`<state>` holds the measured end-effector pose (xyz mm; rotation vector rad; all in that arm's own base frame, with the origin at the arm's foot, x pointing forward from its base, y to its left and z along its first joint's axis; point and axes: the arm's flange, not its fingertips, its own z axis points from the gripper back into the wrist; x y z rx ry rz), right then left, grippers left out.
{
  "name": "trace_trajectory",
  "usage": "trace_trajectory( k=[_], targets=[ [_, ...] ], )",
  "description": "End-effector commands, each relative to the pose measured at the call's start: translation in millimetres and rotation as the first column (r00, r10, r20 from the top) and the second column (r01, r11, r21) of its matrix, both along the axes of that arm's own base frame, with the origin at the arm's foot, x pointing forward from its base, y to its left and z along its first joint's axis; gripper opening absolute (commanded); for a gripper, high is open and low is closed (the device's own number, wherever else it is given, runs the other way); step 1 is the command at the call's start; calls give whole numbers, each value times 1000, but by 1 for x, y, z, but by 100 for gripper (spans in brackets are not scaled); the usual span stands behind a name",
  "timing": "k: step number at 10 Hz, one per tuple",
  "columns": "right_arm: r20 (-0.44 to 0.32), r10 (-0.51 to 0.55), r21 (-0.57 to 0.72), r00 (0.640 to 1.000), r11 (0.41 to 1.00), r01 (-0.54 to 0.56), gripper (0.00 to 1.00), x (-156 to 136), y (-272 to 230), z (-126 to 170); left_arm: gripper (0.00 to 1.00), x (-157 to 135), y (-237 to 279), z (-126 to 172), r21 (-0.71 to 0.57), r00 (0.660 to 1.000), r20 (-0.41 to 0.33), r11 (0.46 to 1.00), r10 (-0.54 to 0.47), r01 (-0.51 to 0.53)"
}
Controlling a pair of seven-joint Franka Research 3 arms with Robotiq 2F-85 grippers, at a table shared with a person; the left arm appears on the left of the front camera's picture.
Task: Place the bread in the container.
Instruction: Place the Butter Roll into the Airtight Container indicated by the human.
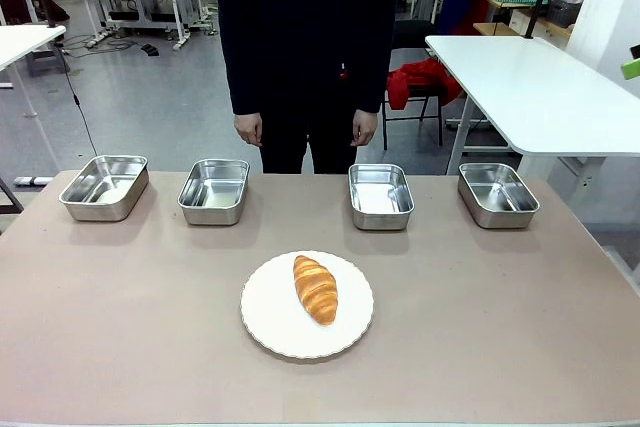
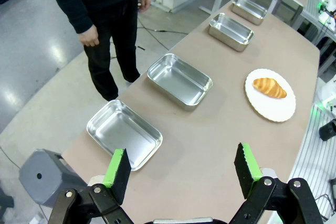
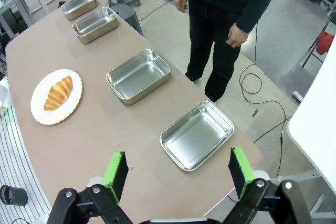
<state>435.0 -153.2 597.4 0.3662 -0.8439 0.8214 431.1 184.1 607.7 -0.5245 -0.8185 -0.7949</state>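
The left gripper (image 2: pixel 181 153) hung over the table's left end, fingers spread wide, holding nothing. Four steel pans (image 1: pixel 98 209) stood in a far row, and the bread (image 1: pixel 315 289) lay on the white plate (image 1: pixel 258 325) nearer the robot, before the middle two. The right gripper (image 3: pixel 177 155) hung equally wide and empty. A hard pinch might crush the flaky bread, or an off-centre one let it roll; which pan was meant was unclear

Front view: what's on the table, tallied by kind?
Stainless-steel pans: 4
White plate: 1
Croissant: 1
Total: 6
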Motion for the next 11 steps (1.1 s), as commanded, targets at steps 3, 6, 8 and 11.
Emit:
trace_trajectory(
  k=[3,6,8,11],
  targets=[
    [9,3,8,1000,1000,-3,100,1,0,0,100,-2,0,0,0,1000,10,1000,-13,13],
    [9,3,8,1000,1000,-3,100,1,0,0,100,-2,0,0,0,1000,10,1000,-13,13],
    [9,3,8,1000,1000,-3,100,1,0,0,100,-2,0,0,0,1000,10,1000,-13,13],
    [9,3,8,1000,1000,-3,100,1,0,0,100,-2,0,0,0,1000,10,1000,-13,13]
  ],
)
